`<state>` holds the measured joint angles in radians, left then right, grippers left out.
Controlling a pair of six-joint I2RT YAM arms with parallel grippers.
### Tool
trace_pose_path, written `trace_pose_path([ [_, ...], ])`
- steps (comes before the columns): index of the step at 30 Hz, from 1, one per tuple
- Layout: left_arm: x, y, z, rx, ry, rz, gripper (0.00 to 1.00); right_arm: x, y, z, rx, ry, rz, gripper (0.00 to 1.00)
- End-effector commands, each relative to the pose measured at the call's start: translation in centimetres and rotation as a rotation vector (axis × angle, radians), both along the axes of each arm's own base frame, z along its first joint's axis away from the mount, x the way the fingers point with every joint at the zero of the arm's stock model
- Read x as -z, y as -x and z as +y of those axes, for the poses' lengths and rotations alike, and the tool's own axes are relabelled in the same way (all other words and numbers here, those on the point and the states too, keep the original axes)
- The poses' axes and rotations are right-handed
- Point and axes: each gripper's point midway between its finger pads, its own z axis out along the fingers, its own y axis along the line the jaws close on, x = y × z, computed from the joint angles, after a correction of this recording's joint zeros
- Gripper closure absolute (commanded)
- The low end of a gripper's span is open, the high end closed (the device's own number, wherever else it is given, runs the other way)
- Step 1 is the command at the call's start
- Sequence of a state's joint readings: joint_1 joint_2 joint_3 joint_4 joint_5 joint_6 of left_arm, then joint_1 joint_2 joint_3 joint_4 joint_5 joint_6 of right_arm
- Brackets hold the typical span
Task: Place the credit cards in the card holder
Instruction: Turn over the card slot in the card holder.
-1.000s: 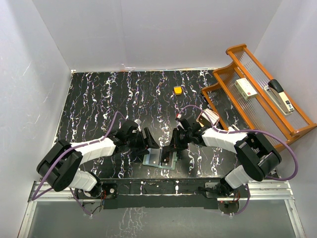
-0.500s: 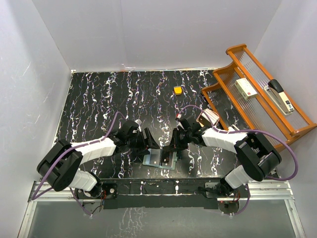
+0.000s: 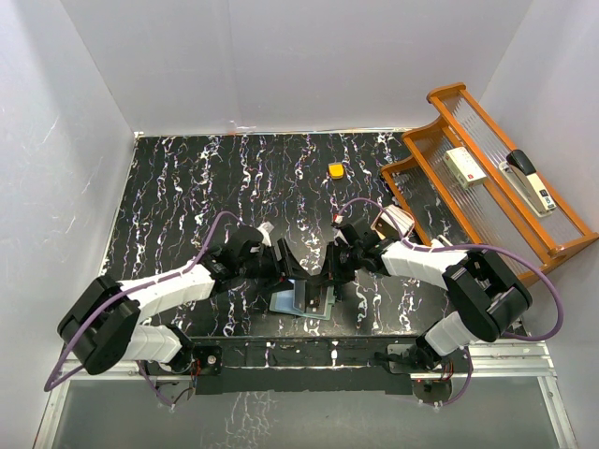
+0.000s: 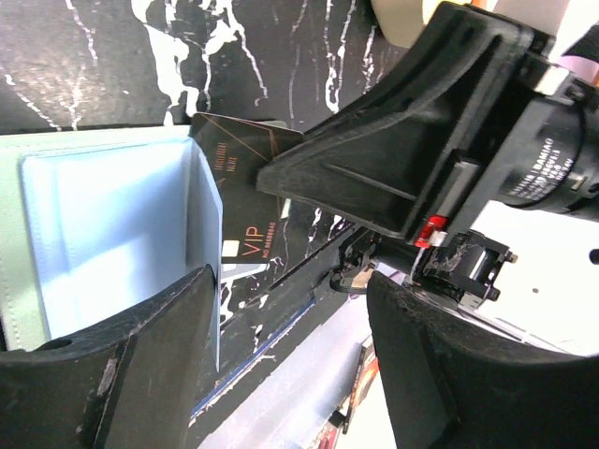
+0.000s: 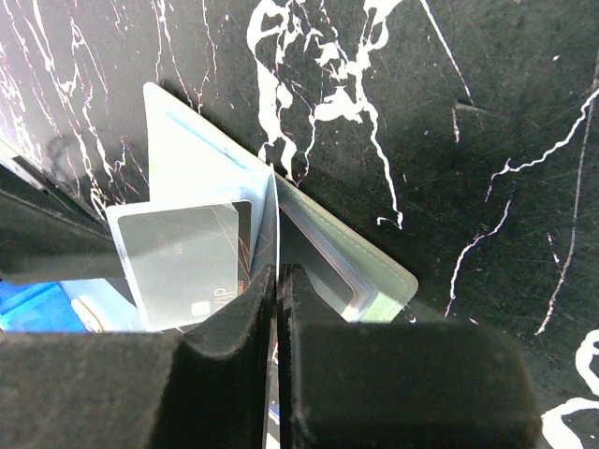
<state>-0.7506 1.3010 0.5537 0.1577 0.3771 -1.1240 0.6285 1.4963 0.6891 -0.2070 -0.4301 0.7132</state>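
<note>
The card holder [image 3: 298, 301] [image 4: 112, 224] [image 5: 206, 150] lies open on the bench [image 3: 187, 187] close to its near edge, between the two arms. The right claw [image 3: 324, 284] [image 5: 281, 276] is pressed together on the dark inner leaf of the holder with the VIP card, holding it upright at the fold. A thin pale leaf stands just beside that leaf, partly in front of it. The left claw [image 3: 298, 267] [image 4: 290, 309] is spread wide over the holder and grips nothing.
</note>
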Motion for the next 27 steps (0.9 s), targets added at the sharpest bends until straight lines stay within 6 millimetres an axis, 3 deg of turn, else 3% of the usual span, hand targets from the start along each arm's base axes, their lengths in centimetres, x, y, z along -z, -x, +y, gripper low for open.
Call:
trace_pose_path([
  [1, -2.7, -0.1, -1.0, 0.008, 0.067, -0.03, 0.37, 0.9, 0.1, -0.5, -0.007, 0.034, -0.017, 1.0],
  [8, -2.8, 0.2, -1.9, 0.029, 0.105, -0.029, 0.42, 0.0, -0.4, -0.5, -0.005, 0.047, -0.04, 1.0],
  [20, -2.1, 0.8, -3.2, 0.074, 0.108, -0.029, 0.5, -3.3, -1.7, -1.9, 0.0, 0.122, -0.143, 1.0],
  [24, -3.0, 1.1, -4.3, 0.106, 0.139, -0.049, 0.5, -3.6, -1.6, -2.1, 0.001, 0.122, -0.154, 1.0],
  [27, -2.5, 1.2, -5.0, 0.128, 0.129, -0.044, 0.5, -4.1, -1.6, -2.0, 0.011, 0.108, -0.172, 1.0],
])
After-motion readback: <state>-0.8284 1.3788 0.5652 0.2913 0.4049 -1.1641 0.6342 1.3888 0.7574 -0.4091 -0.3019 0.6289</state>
